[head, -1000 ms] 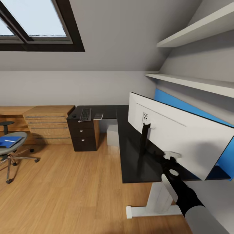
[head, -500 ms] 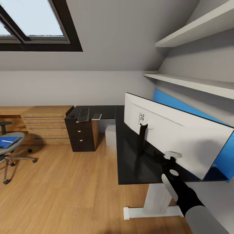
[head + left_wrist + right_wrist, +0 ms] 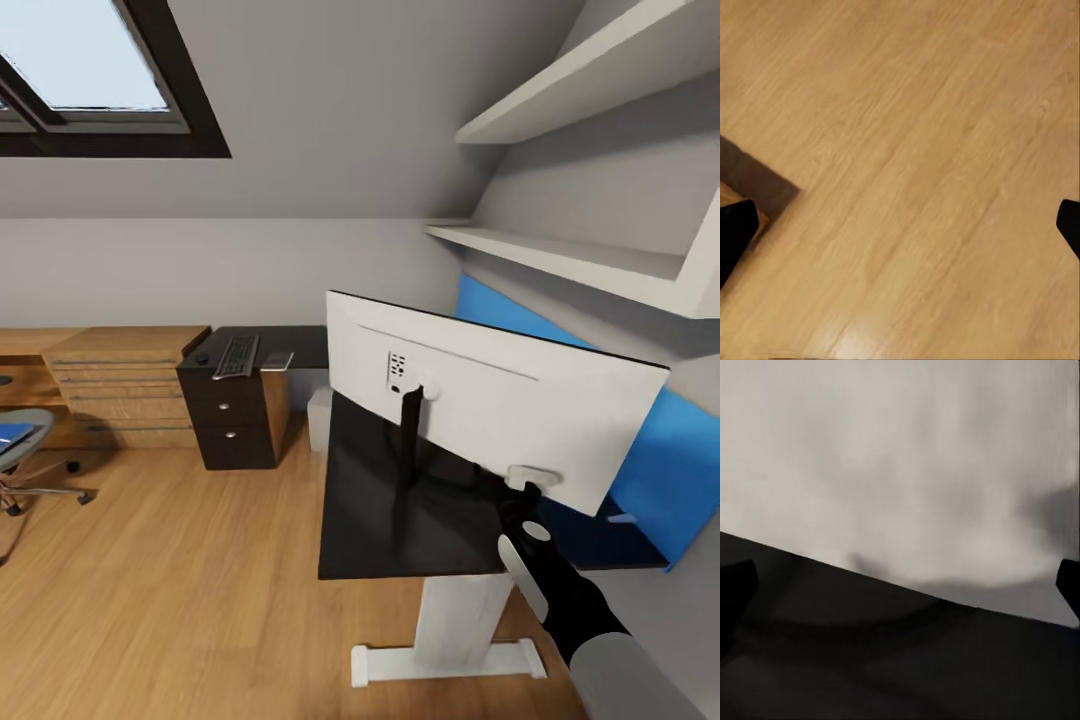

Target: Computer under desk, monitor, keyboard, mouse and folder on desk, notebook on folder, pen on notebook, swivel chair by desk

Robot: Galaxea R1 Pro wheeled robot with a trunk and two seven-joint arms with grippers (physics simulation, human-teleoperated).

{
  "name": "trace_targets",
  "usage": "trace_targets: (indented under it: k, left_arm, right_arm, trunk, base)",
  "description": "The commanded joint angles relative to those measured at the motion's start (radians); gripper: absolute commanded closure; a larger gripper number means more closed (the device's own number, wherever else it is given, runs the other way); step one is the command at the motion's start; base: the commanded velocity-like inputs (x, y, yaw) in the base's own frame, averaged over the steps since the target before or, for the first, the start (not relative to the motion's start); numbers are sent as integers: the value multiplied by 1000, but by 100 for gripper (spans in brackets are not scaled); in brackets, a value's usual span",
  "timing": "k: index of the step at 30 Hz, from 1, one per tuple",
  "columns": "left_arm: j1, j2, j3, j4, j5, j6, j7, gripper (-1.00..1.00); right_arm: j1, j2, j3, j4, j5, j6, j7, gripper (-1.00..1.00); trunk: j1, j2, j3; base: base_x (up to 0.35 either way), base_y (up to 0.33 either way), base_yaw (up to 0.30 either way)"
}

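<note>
Right gripper (image 3: 527,487) at the monitor (image 3: 480,400) back's lower edge, apparently touching; fingertips spread wide in the wrist view, released. Left gripper (image 3: 900,225) likewise spread above floor (image 3: 907,150).

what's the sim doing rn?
The right tool is at the lower back edge of the monitor, which stands on the desk; its fingertips in the right wrist view are spread. Whether it grips is unclear. The keyboard lies on the far desk wing; the swivel chair with the folder is off left.
</note>
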Motion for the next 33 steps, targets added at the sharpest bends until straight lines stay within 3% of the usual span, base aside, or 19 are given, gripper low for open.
trace_targets:
  k: [1,2,6,7,9,11,13,17,26,33]
  left_arm:
    - [-1,8,24,0,5,-2,3,-100]
    - [-1,25,49,0,45,-2,-1,-100]
    - [-1,68,63,-1,141,4,-68,-100]
    - [-1,104,67,-1,241,66,-210,-100]
    - [-1,136,68,-2,353,183,-398,-100]
    - [-1,154,68,-2,439,290,-572,-100]
    - [-1,164,65,-2,486,350,-679,-100]
    - [-1,164,63,-2,500,366,-711,-100]
    - [-1,162,60,-2,502,355,-716,-100]
    - [0,161,59,-2,502,354,-716,-100]
  right_arm:
    - [-1,-2,6,-1,-7,0,-9,-100]
    - [-1,-2,5,-2,-8,0,-10,-100]
    - [-1,-2,4,-2,-8,0,-10,-100]
    - [-1,-2,4,-3,-8,0,-14,-100]
    - [-1,-2,4,-3,-8,0,-16,-100]
    - [-1,-2,4,-3,-8,0,-17,-100]
    - [-1,-2,4,-3,-8,0,-17,-100]
    - [-1,-2,4,-3,-8,0,-18,-100]
    - [-1,-2,6,-6,-8,-2,-18,-100]
    - [2,-1,7,-6,-8,-63,-36,-100]
  trunk:
    - [0,-1,-1]
    - [0,-1,-1]
    - [0,-1,-1]
    - [0,-1,-1]
    - [0,-1,-1]
    - [0,-1,-1]
    - [0,-1,-1]
    - [0,-1,-1]
    - [0,-1,-1]
    - [0,-1,-1]
  base:
    - [263,-209,0]
    - [291,-166,0]
    - [305,-144,0]
    - [313,-129,0]
    - [313,-126,0]
    - [281,-109,0]
    - [137,-44,0]
    - [29,-9,0]
    - [3,-73,0]
    - [0,-252,121]
